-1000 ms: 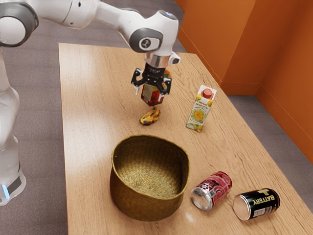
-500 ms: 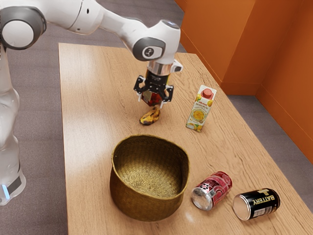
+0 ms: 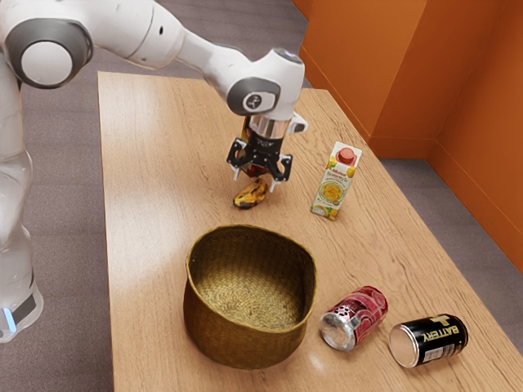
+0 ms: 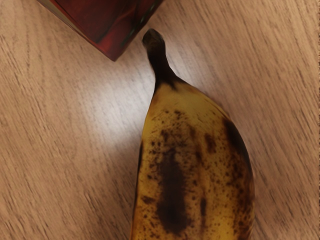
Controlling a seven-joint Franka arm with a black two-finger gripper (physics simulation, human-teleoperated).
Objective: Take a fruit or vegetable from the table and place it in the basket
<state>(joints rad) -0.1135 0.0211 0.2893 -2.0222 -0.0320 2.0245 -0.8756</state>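
With its fingers kept apart, the gripper (image 3: 256, 181) was brought lower toward the spotted banana (image 3: 250, 195), so a grasp was presumably being set up.

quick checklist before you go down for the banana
1. Gripper open: ok, fingers apart.
2. Banana lying on the table: ok.
3. Fingers lowered around the banana: not ok, they are above it.
4. Finger clearance from the red box by the stem: cannot tell, the gap looks narrow.
5. Basket upright, mouth up: ok.
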